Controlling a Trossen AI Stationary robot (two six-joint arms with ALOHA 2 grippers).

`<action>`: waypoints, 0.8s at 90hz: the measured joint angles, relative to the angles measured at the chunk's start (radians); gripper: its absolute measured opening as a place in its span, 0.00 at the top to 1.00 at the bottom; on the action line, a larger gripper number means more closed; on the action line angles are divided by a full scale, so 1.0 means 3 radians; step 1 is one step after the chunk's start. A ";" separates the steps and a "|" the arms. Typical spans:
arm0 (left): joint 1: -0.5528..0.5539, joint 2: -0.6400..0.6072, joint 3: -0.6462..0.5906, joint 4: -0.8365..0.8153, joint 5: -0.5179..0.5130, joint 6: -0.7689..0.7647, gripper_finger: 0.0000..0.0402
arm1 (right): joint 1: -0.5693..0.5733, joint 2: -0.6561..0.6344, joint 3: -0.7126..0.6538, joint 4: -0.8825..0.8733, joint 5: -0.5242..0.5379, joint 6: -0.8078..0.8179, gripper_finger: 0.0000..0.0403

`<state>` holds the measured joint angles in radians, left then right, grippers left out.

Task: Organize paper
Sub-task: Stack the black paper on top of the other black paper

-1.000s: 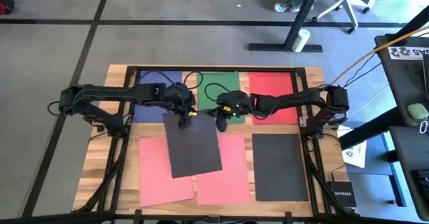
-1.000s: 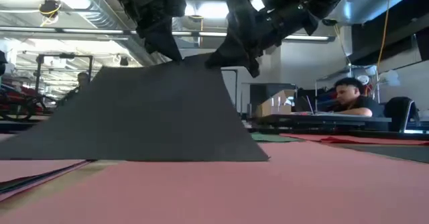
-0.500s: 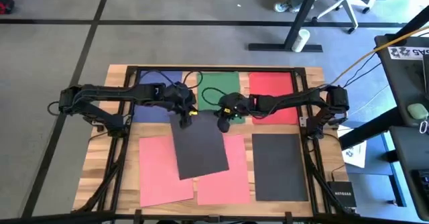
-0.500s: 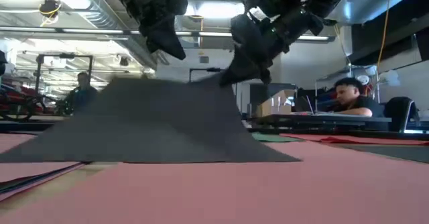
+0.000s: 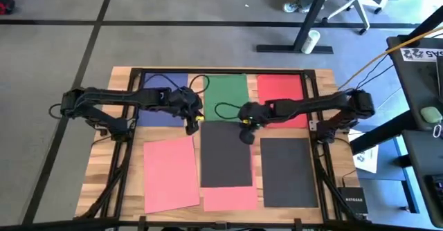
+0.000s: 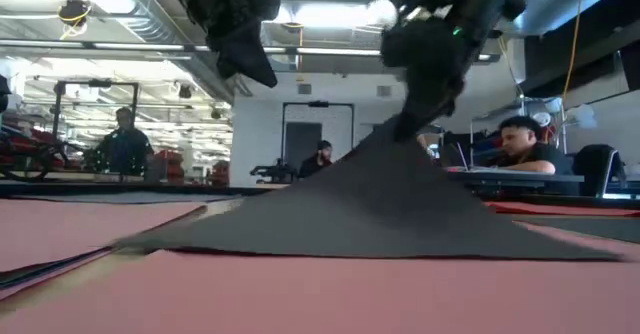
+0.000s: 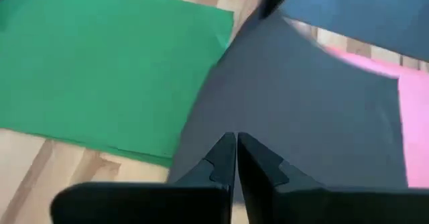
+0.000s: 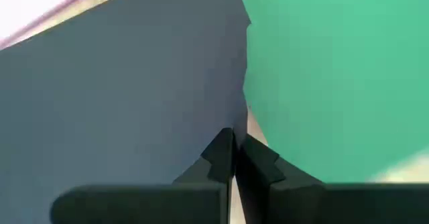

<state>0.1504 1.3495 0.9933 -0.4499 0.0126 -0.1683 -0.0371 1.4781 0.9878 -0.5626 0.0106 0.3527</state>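
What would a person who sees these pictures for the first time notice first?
First, the dark grey paper sheet in the middle of the wooden table: the right gripper pinches its far corner and lifts it into a tent, while it lies over a salmon pink sheet. The left gripper hangs shut and empty beside the sheet's other far corner. Behind them lie a blue sheet, a green sheet and a red sheet in a row.

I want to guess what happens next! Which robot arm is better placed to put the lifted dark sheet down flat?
Probably the right. The right gripper is pinched on a corner of the dark sheet, holding it up off the table. The left gripper is shut beside the sheet, holding nothing.
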 joint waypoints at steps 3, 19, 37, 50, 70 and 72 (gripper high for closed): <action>0.0004 0.0000 -0.0021 0.0032 -0.0003 -0.0009 1.00 | 0.0008 -0.0095 0.0000 -0.0162 -0.0014 0.0024 1.00; 0.0005 0.0001 -0.0114 0.0162 -0.0001 -0.0062 1.00 | 0.0087 -0.0487 0.0000 -0.0995 -0.0106 0.0244 1.00; 0.0005 0.0001 -0.0124 0.0187 -0.0003 -0.0132 1.00 | 0.0265 -0.0722 0.0000 -0.1737 -0.0159 0.0553 1.00; -0.0002 0.0001 -0.0125 0.0235 -0.0002 -0.0138 1.00 | 0.0436 -0.0788 0.0000 -0.2107 -0.0158 0.0811 1.00; -0.0002 0.0001 -0.0128 0.0236 -0.0002 -0.0139 1.00 | 0.0759 -0.0814 0.0000 -0.2430 -0.0186 0.1200 1.00; -0.0002 0.0001 -0.0128 0.0235 -0.0001 -0.0139 1.00 | 0.0796 -0.0817 0.0000 -0.2468 -0.0187 0.1250 1.00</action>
<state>0.1497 1.3499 0.9550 -0.3795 0.0124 -0.2100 0.2017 1.2330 0.9878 -1.3032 -0.0455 0.7276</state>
